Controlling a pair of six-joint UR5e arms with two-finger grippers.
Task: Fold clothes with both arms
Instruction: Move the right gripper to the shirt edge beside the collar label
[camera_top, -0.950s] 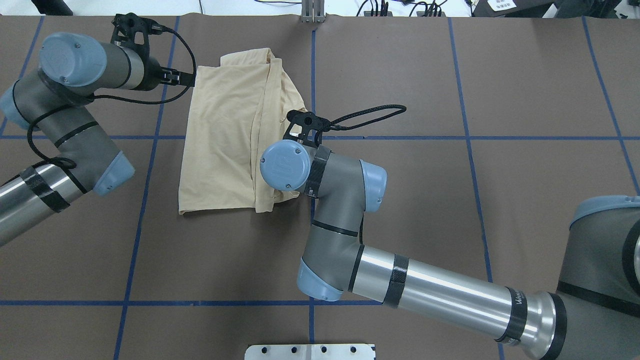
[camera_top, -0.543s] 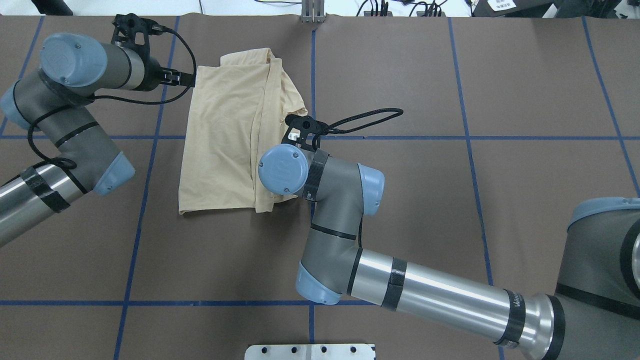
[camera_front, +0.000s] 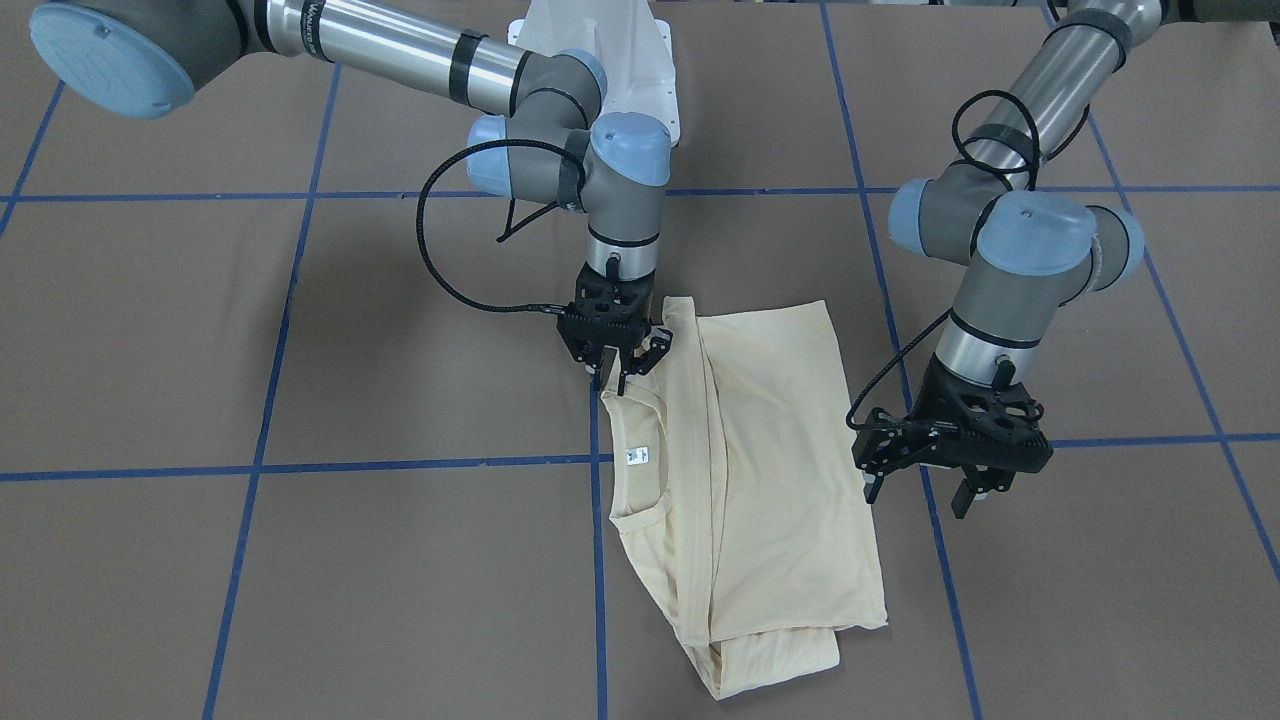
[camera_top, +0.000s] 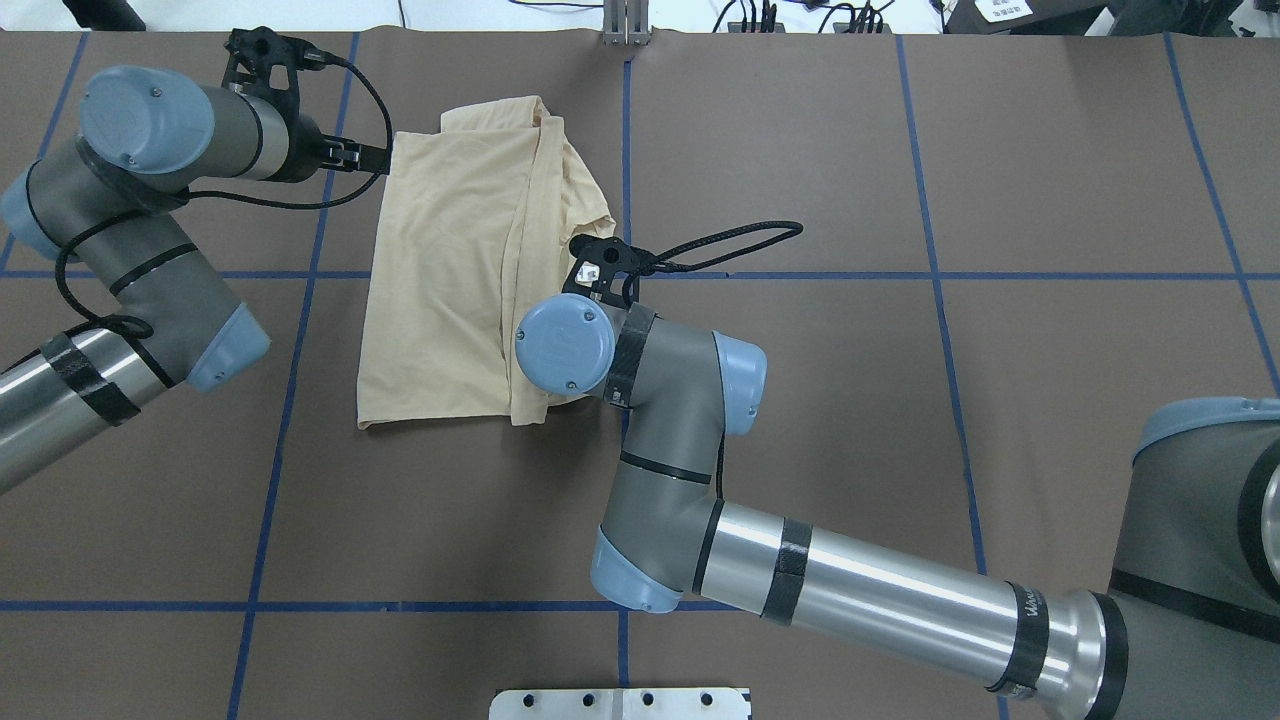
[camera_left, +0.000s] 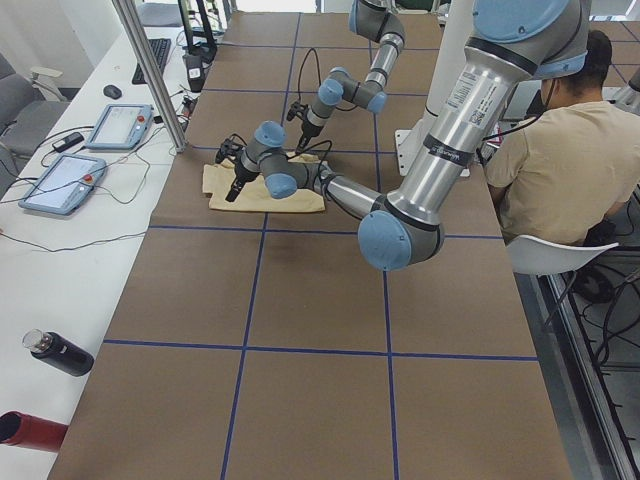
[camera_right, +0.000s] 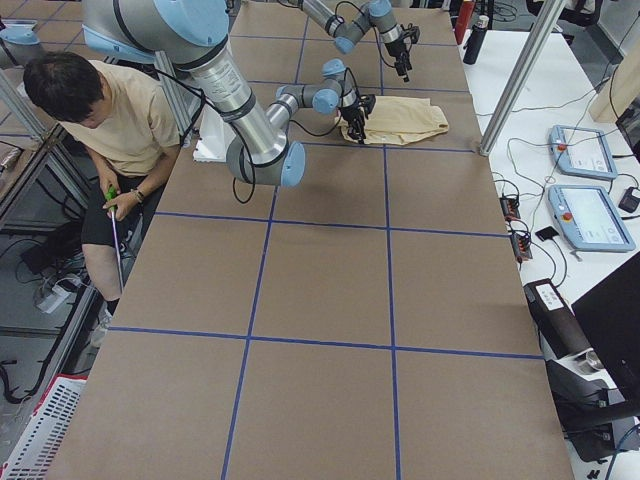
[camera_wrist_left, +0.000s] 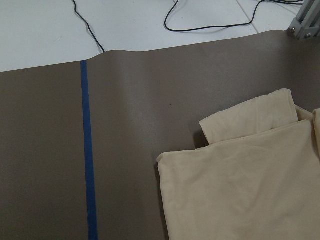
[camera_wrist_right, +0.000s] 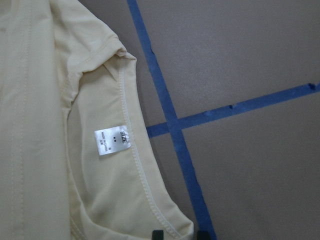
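1. The shirt (camera_top: 450, 270) lies flat on the bench (camera_top: 900, 400), already narrowed into a long panel with the plain side up. Its neck opening and the white neck label (camera_wrist_right: 112, 140) lie along the edge facing the right arm, close to a crossing of blue tape lines (camera_wrist_right: 175, 135).
2. The right gripper (camera_front: 622, 372) is partly open and closing. It is down at the collar end of that edge, and in the wrist view its fingertips appear to bracket the collar rim.
3. The left gripper (camera_front: 917, 498) is released and empty. It sits just beside the opposite long edge, by the far corner in the overhead view. It does not touch the cloth.
4. Step in hand, as judged: taking a grip with the right gripper for the next fold.
5. To do it well, the right gripper should descend close to the bench. It should take in every layer at its edge, not the top ply alone, before clenching.
6. The right gripper should move straight across the panel so the crease runs straight.
7. The right arm should lift and carry evenly. Thin knit sags and slides, so uneven motion would likely skew or undo the earlier folds.
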